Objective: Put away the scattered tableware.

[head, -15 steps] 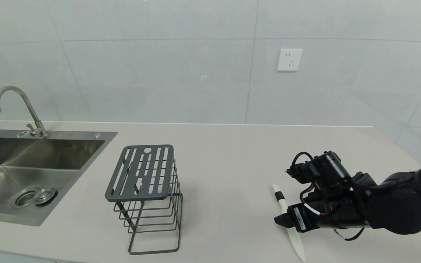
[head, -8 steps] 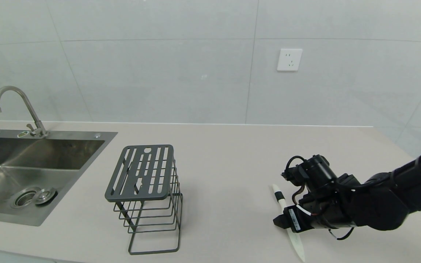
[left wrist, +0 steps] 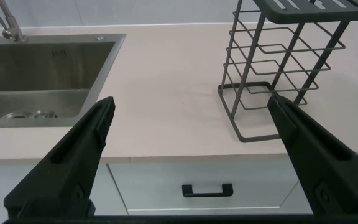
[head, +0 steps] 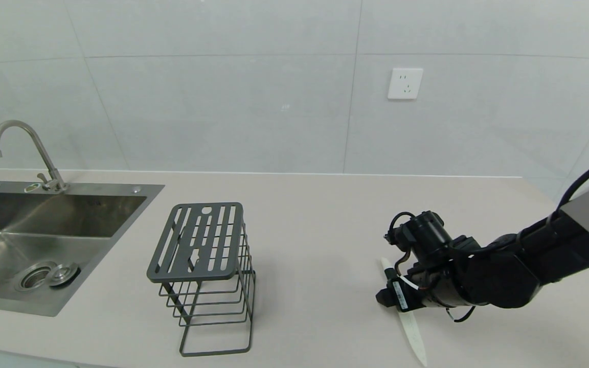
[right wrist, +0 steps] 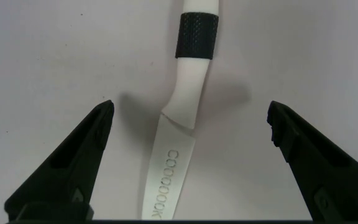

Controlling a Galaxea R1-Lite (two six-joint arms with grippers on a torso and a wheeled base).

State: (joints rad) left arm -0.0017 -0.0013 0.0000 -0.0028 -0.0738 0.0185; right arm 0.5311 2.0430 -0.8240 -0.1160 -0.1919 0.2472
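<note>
The counter (head: 325,214) carries a sink (head: 69,207) at the left and a wire rack (head: 200,245) in the middle. At the right, the right pincer (right wrist: 191,109) hangs spread wide astride a white knife (head: 411,335) lying flat, without touching it. The left pincer (left wrist: 191,102) is also spread, off the counter's front edge.

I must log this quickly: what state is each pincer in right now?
Left pincer: open, holding nothing.
Right pincer: open above the white knife, not holding it.

Gripper (left wrist: 191,102) spread wide, wire rack (left wrist: 278,74), sink (left wrist: 48,68)
</note>
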